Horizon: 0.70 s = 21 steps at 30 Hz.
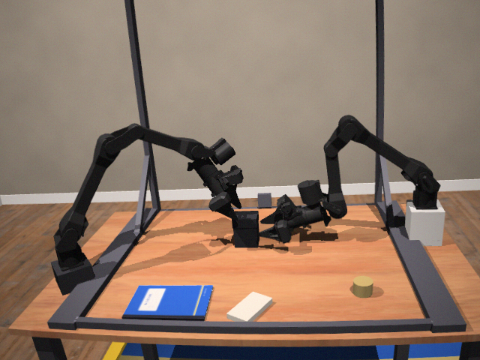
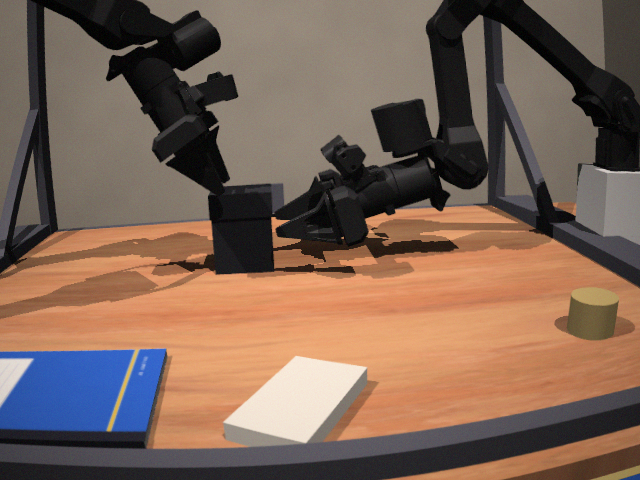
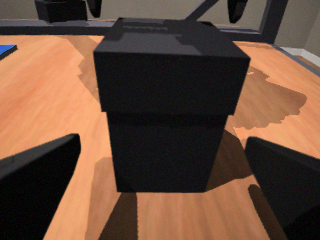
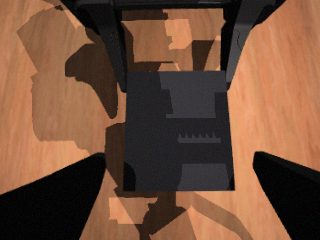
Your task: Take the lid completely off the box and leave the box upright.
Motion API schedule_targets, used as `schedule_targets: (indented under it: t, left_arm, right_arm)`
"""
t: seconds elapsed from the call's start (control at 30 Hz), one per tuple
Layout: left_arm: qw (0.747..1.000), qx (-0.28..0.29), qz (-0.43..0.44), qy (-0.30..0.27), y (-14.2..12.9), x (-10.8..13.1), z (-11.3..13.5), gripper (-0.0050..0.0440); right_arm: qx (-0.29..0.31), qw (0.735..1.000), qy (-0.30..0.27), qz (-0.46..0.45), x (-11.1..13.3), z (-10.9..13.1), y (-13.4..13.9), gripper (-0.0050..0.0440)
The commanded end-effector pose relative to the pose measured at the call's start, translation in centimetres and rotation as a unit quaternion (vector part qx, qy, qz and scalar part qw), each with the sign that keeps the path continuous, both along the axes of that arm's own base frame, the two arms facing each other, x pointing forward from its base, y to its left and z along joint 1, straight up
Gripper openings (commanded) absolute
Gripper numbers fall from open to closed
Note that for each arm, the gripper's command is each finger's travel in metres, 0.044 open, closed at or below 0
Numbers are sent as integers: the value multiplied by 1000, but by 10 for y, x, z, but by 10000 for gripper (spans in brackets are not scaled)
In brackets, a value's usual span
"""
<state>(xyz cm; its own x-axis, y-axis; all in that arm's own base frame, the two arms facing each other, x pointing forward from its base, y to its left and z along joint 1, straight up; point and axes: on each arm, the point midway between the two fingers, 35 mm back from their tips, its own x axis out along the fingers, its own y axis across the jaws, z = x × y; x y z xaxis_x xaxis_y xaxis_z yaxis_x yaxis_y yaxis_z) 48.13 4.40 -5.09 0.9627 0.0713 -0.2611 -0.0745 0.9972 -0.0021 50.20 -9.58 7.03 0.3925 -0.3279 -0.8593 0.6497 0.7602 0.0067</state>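
Left pincer [image 1: 260,228] [image 2: 277,223] [image 3: 164,140] [image 4: 176,90]: wide open, holding nothing, low beside the box
Right pincer [image 1: 236,214] [image 2: 223,186] [image 3: 165,17] [image 4: 179,154]: wide open, holding nothing, angled down at the lid; contact I can't tell
Lid [image 1: 246,220] [image 2: 240,202] [image 3: 172,82] [image 4: 177,130]: seated on the box
Box [image 1: 246,237] [image 2: 242,246] [image 3: 167,152]: upright on the tabletop [image 1: 310,267] [image 2: 413,304] [image 3: 30,100] [image 4: 280,100], between my arms
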Motion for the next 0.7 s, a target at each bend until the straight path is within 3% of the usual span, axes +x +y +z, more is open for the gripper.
schedule_targets:
  t: [0.0,0.67]
  left_arm:
    - [1000,4,-1,-9,1,12,5,440]
    - [1000,3,0,-10,2,38,-1,440]
  right_arm:
    - [2,1000,-2,1,4,-5,-3,430]
    - [1,1000,-8,1,15,-19,-9,430]
